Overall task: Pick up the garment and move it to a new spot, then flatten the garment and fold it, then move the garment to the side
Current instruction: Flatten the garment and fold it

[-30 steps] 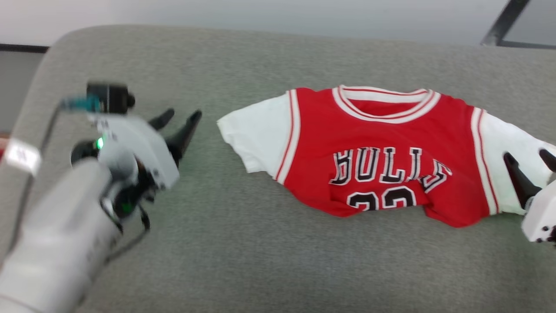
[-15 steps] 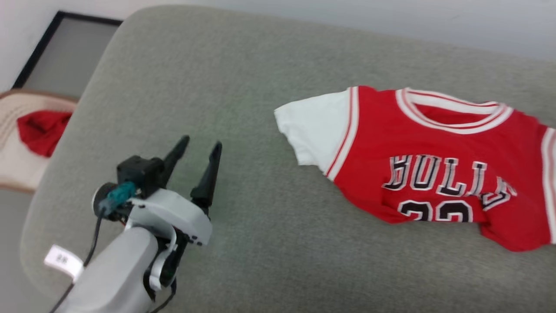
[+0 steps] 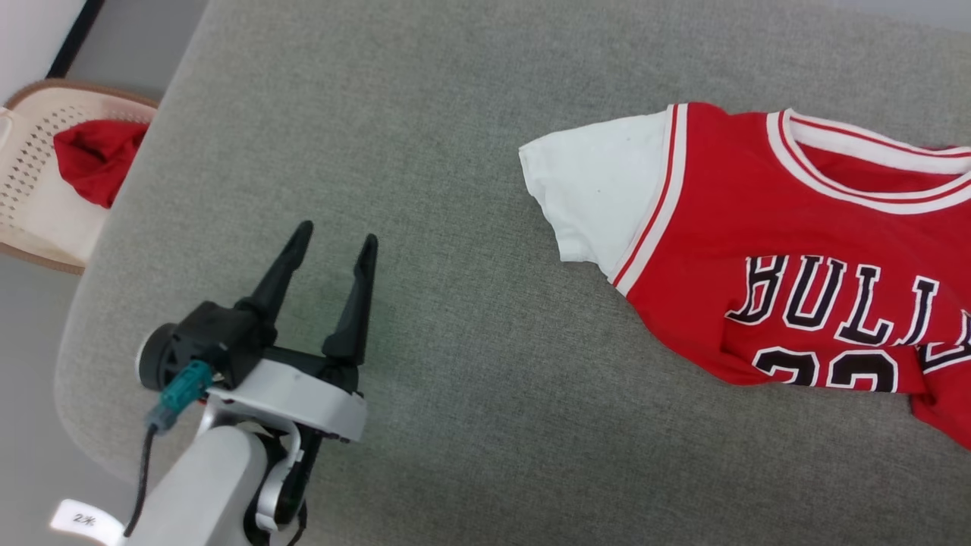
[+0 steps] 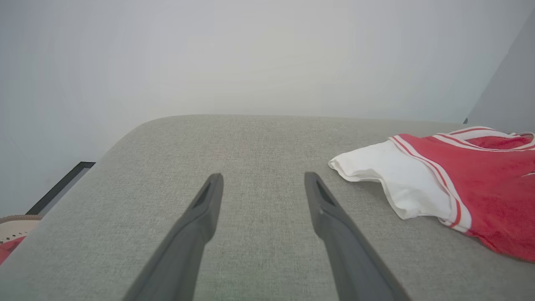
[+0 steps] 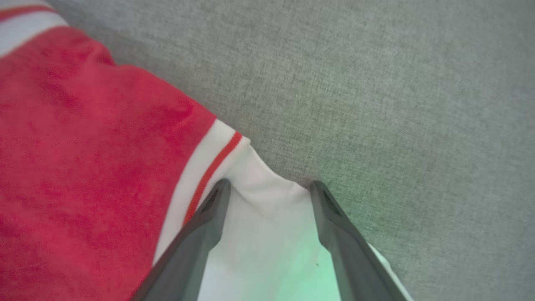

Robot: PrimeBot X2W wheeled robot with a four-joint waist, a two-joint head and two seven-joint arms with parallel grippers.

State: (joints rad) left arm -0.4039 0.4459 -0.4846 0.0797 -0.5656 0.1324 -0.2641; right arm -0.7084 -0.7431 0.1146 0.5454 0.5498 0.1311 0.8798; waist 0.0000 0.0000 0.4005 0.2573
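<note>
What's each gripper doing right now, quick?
Left gripper: open, empty, above the grey surface, apart from the garment.
Right gripper: open, nothing gripped, over the garment's white sleeve.

The garment (image 3: 721,197) lies on the cushion (image 3: 455,114), toward its right side. Well to the garment's left, the left gripper (image 3: 336,231) hangs over bare cushion and touches nothing. The right gripper (image 5: 271,183) is over the sleeve at the garment's right end, its tips at the sleeve's edge. Far left of the garment, off the cushion, a basket (image 3: 26,159) holds a cloth (image 3: 91,155).
</note>
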